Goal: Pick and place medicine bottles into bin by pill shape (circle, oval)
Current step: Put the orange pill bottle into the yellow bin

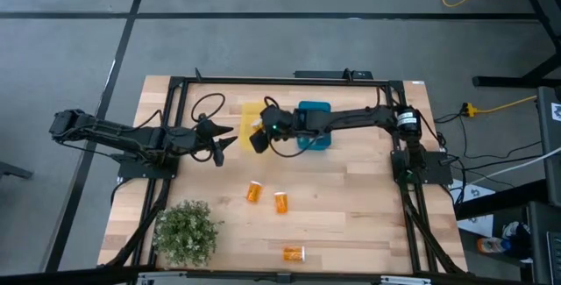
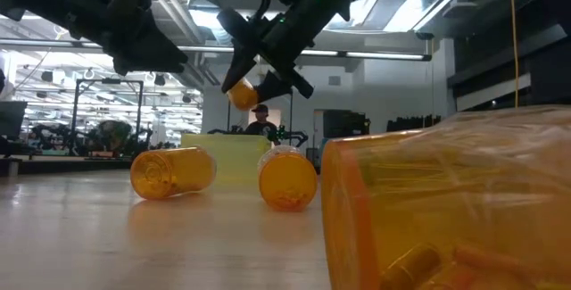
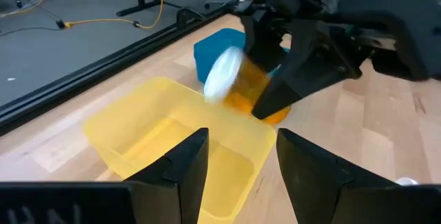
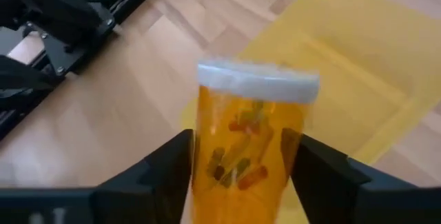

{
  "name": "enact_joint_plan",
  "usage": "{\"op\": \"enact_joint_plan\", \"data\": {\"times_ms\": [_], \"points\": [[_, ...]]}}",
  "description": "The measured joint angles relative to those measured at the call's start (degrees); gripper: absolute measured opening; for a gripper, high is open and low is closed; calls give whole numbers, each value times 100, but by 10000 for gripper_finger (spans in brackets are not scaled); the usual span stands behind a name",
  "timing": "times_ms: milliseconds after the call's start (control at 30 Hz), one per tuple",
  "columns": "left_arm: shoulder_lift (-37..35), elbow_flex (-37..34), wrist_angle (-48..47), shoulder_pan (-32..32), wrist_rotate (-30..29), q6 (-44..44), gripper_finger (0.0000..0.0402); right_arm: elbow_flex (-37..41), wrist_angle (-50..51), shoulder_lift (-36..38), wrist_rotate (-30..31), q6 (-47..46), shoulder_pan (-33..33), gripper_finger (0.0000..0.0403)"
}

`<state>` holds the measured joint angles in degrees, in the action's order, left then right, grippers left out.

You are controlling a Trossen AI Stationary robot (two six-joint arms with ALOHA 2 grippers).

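Upper centre of the high view: right gripper (image 1: pixel 259 135) clasps a translucent orange pale-capped medicine bottle (image 4: pixel 249 138) above the yellow plastic bin (image 3: pixel 148 124), seemingly for dropping | left gripper (image 1: pixel 219 142) spread, empty, beside bin.

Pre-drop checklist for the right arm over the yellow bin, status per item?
1. Right end effector grips orange bottle: ok.
2. Bottle cap on: ok.
3. Bottle above yellow bin: near its middle; ok.
4. Left end effector open, short of the bin: ok.
5. Pill shape matches this bin: cannot tell.
6. Three orange bottles left on the table: ok.
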<state>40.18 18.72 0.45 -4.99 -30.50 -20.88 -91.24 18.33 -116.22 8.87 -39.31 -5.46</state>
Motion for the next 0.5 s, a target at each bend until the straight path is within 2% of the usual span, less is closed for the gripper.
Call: {"op": "enact_joint_plan", "data": {"times_ms": [167, 367, 500], "points": [[0, 0, -1, 0, -4, 2, 165, 0, -91, 0, -100, -172, -80, 257], [0, 0, -4, 0, -4, 2, 165, -79, -671, 0, -707, -254, -62, 258], [0, 0, -7, 0, -6, 2, 165, -548, -324, 10, -978, -61, 163, 252]]}}
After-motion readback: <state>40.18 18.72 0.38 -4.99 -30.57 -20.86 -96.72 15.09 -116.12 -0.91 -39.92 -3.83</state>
